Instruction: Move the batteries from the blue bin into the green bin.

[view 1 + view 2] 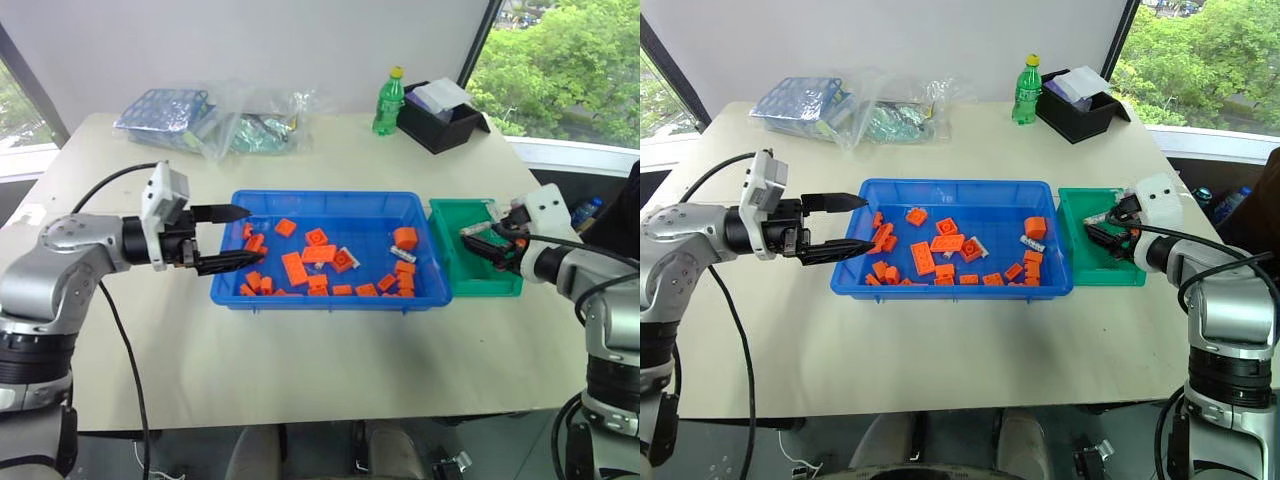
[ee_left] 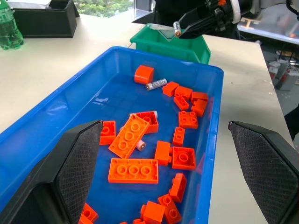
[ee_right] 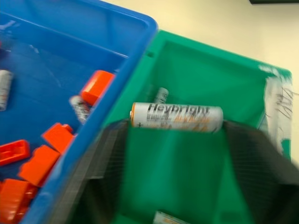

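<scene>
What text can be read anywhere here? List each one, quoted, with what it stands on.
"Heybright": on the battery between the right gripper's fingers over the green bin.
Smaller print under that word: blurred, unreadable.
Handwriting on the bin's clear tab: illegible.
Green bottle label: too small to read.
Battery in the blue bin: print too small.

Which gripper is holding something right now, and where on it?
The right gripper has a battery between its fingertips, ends toward the fingers, above the green bin; whether it is still clamped cannot be told. The left gripper is open and empty.
</scene>
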Motion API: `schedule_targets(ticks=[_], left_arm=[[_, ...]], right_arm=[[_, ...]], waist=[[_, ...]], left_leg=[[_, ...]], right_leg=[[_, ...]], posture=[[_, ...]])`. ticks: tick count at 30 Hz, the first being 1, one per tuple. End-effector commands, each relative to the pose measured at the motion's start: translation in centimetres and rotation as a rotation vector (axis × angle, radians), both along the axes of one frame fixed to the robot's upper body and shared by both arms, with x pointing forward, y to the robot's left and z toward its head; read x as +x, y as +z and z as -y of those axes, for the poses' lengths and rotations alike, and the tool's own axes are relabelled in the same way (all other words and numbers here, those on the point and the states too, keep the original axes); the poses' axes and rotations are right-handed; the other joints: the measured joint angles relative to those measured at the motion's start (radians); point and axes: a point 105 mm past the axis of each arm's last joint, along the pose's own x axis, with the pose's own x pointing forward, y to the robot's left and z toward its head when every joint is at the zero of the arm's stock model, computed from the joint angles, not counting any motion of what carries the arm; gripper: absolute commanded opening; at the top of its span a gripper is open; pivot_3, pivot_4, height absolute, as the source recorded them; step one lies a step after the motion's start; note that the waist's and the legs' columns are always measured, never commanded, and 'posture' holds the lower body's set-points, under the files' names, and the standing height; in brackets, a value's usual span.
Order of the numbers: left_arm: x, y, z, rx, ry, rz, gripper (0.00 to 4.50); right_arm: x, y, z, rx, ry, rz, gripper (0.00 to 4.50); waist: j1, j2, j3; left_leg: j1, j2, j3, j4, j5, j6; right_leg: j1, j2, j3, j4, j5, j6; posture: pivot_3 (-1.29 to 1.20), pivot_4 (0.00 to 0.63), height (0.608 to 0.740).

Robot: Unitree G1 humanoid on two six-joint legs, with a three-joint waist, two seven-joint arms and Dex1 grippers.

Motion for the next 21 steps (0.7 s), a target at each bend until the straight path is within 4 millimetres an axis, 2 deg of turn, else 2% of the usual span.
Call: schedule_targets(ticks=[1,3,5,8,10,16,18,21], left_arm=[[-0.3,1.1,-0.2,0.000,-0.003,0.052,4.50],[-0.4,1.2,-0.4,0.001,0.003,0.051,4.50],[-0.5,1.2,-0.5,0.004,0.012,0.048,4.50],[-0.7,1.2,-0.9,0.011,0.024,0.044,4.50],[-0.9,1.2,-1.0,0.015,0.029,0.043,4.50],[-1.3,1.3,-1.1,0.024,0.031,0.040,4.50],[-1.7,1.2,-1.0,0.030,0.025,0.036,4.50],[-2.1,1.0,-1.0,0.038,0.023,0.032,4.50]], right_arm=[[0.3,1.3,1.5,-0.053,-0.039,0.062,4.41],[0.8,2.6,1.1,-0.073,-0.007,0.110,4.41],[1.3,4.6,-0.3,-0.053,0.062,0.171,4.41],[1.9,7.3,-5.1,0.021,0.263,0.229,4.41],[2.0,7.5,-8.5,0.044,0.410,0.216,4.41],[2.6,4.6,-16.5,0.036,0.684,0.106,4.41],[2.7,2.4,-18.5,-0.021,0.779,0.045,4.41],[3.3,0.2,-19.9,-0.064,0.842,-0.007,4.41]], waist=[[0.001,0.000,0.000],[0.000,0.001,0.001],[-0.002,0.002,0.001],[-0.014,0.003,0.002],[-0.021,0.003,0.002],[-0.020,0.001,0.002],[-0.021,0.001,0.002],[-0.021,0.001,0.002]], left_leg=[[0.000,0.000,0.000,0.000,0.000,0.000],[0.000,0.000,0.000,0.000,0.000,0.000],[-0.001,0.000,0.000,0.000,0.000,0.000],[0.000,0.001,0.001,-0.001,0.000,0.000],[0.000,0.001,0.000,-0.001,0.000,0.000],[-0.002,0.000,-0.001,0.000,0.000,0.000],[-0.002,0.000,-0.001,0.000,0.000,0.000],[-0.002,0.000,-0.001,0.000,0.000,0.000]], right_leg=[[0.000,0.000,0.000,0.000,0.000,0.000],[0.000,0.000,0.000,0.000,0.000,0.000],[0.000,0.000,0.000,0.000,0.000,0.000],[-0.002,0.000,0.000,0.000,0.000,0.000],[-0.002,0.001,0.000,0.001,0.000,0.000],[-0.002,0.000,0.000,0.001,0.000,0.000],[-0.001,0.000,0.000,0.000,0.000,0.000],[-0.002,0.000,0.000,0.001,0.000,0.000]], posture=[[0.00,0.150,0.723],[0.00,0.150,0.723],[0.00,0.150,0.723],[0.00,0.150,0.723],[0.00,0.150,0.723],[0.00,0.150,0.723],[0.00,0.150,0.723],[0.00,0.150,0.723]])
